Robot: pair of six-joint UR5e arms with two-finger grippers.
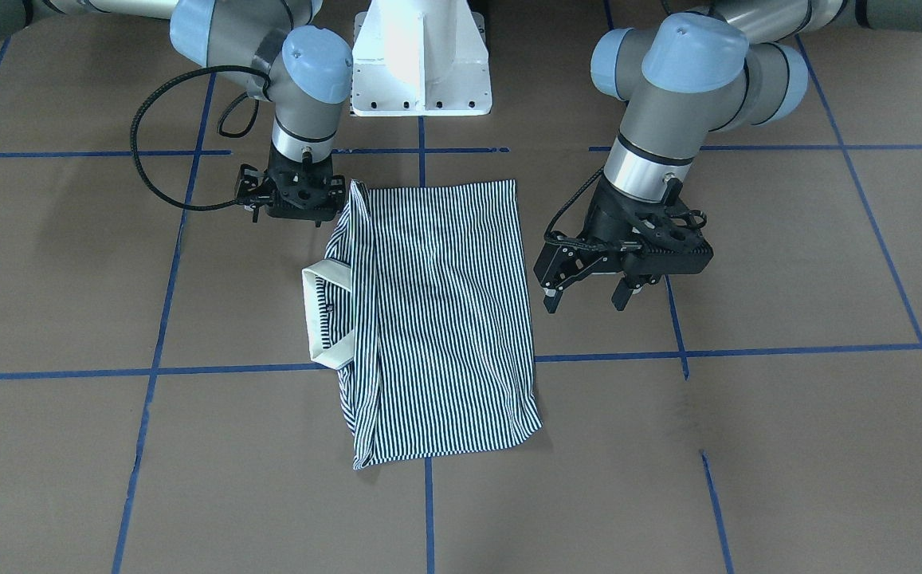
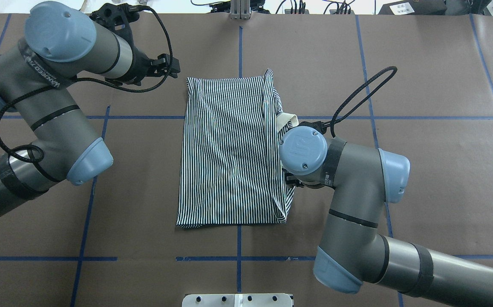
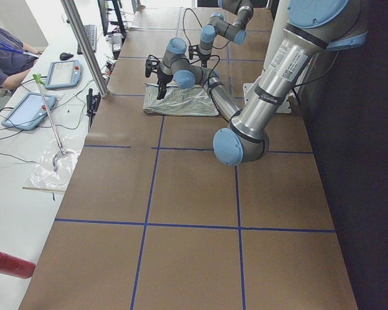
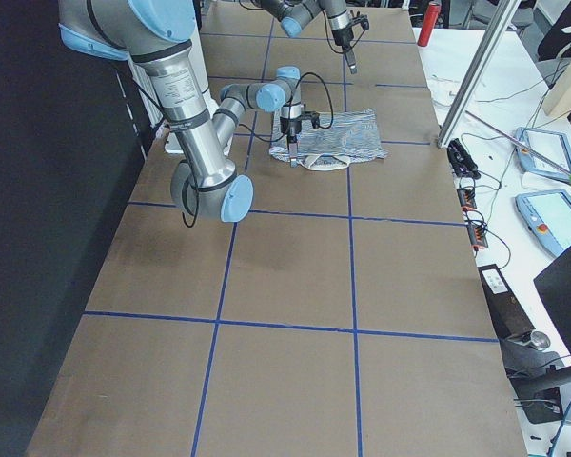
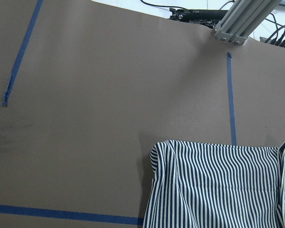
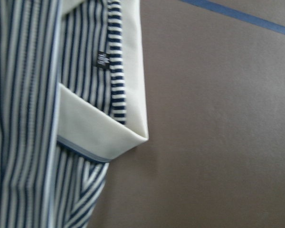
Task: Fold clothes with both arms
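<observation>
Polo shirt (image 1: 445,319) lies folded lengthwise, crosswise fold remaining; left gripper (image 1: 586,296) gapes empty, right gripper (image 1: 299,199) likewise.

Through the right wrist camera I saw the striped shirt (image 6: 23,118) filling the left side of the frame, its navy-and-white stripes running roughly up and down. Its cream collar (image 6: 102,130) lay folded over, one corner pointing right onto the bare brown tabletop (image 6: 218,133). A small dark mark (image 6: 103,59) sat on the striped cloth inside the collar; tag or button, I could not tell. A blue tape line (image 6: 242,16) crossed the tabletop's upper right corner.
</observation>
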